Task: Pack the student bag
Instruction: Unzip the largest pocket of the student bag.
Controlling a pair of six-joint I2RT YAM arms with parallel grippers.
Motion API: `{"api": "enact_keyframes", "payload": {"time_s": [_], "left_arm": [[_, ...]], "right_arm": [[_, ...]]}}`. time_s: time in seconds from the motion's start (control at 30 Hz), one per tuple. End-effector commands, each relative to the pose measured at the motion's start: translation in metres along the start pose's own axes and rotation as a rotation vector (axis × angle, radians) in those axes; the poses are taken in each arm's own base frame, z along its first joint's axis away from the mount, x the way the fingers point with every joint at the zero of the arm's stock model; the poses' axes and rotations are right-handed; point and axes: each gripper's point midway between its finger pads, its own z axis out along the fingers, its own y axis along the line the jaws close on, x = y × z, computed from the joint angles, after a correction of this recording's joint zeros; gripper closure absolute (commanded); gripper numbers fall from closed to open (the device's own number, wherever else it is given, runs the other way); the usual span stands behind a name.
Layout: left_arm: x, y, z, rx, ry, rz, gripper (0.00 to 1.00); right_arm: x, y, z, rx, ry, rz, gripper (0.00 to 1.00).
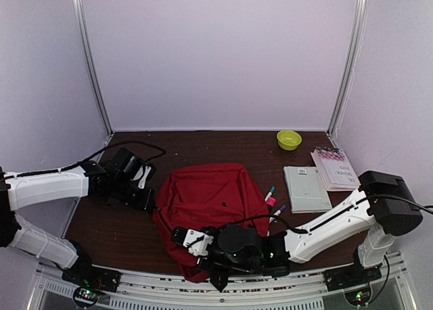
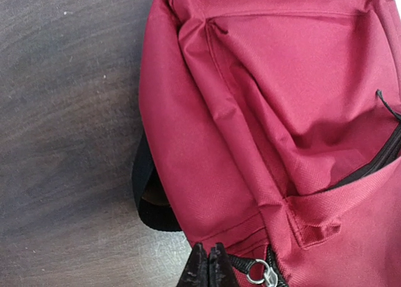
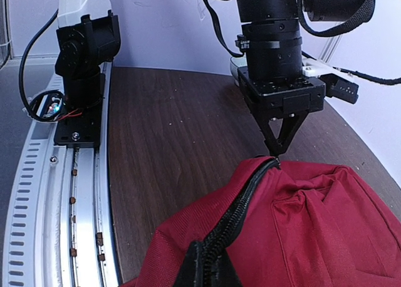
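Desk: dark brown wood (image 1: pixel 203 144), closed in by pale lilac walls (image 1: pixel 216 53).
Bag: dark red (image 1: pixel 210 195), lying slumped on the desk close to its front edge, between the two arms.
Left arm: white (image 1: pixel 54 187), reaching in to the bag's left side.
Left jaws: clenched, pointing straight down, pinching the bag's edge where the zipper (image 3: pixel 241 202) ends; the fabric rises to a small peak at their tips, and a metal zip ring (image 2: pixel 257 273) lies just beside them.
Right arm: white (image 1: pixel 331 222), stretched low across the bag's near side.
Right jaws: clenched on the bag's zipper line, a short way from the left jaws.
Strap: black (image 2: pixel 145 187), poking out from under the bag's left side.
Markers: three (image 1: pixel 272 198), just right of the bag.
Notebook: grey (image 1: pixel 306 188), right of the bag, beyond the markers.
Book: pink and white (image 1: pixel 335 168), touching the notebook's far side from the bag.
Bowl: yellow-green (image 1: pixel 289 139), behind the bag and to its right, well apart.
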Motion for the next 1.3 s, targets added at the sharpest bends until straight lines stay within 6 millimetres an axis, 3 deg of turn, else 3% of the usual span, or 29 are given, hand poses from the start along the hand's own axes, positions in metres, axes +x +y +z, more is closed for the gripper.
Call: {"api": "enact_keyframes", "payload": {"time_s": [0.0,0.1,0.2,0.37,0.53,0.6,0.63,0.8,0.9,1.03,1.13,1.27], "left_arm": [[-0.008,0.0,-0.004,0.018,-0.049,-0.012,0.99],[-0.012,-0.004,-0.012,0.041,-0.072,-0.002,0.87],[-0.016,-0.007,-0.018,0.054,-0.095,0.01,0.73],[-0.021,-0.01,-0.026,0.072,-0.123,0.034,0.58],[-0.027,-0.014,-0.033,0.076,-0.134,0.067,0.46],[-0.028,-0.015,-0.035,0.08,-0.137,0.079,0.26],[-0.028,-0.015,-0.036,0.08,-0.137,0.083,0.23],[-0.031,-0.013,-0.039,0.067,-0.156,0.095,0.21],[-0.032,-0.012,-0.041,0.061,-0.166,0.096,0.21],[-0.034,-0.012,-0.043,0.063,-0.173,0.092,0.22],[-0.032,-0.014,-0.044,0.075,-0.173,0.088,0.24],[-0.024,-0.018,-0.045,0.096,-0.166,0.089,0.25]], "right_arm": [[-0.03,0.001,-0.007,0.001,-0.073,0.043,0.91],[-0.031,0.0,-0.011,-0.008,-0.058,0.039,0.66],[-0.033,-0.002,-0.015,-0.009,-0.043,0.038,0.51],[-0.04,-0.013,-0.026,0.022,-0.035,0.069,0.25],[-0.043,-0.023,-0.046,0.029,0.009,0.102,0.14],[-0.041,-0.026,-0.057,0.025,0.039,0.113,0.11],[-0.038,-0.027,-0.062,0.024,0.059,0.115,0.11],[-0.035,-0.047,-0.093,0.057,0.103,0.126,0.04],[-0.029,-0.079,-0.101,0.13,0.135,0.239,0.03],[-0.006,-0.143,-0.106,0.352,0.228,0.426,0.07],[0.018,-0.183,-0.113,0.512,0.313,0.518,0.08],[0.067,-0.226,-0.116,0.629,0.394,0.723,0.14]]}}
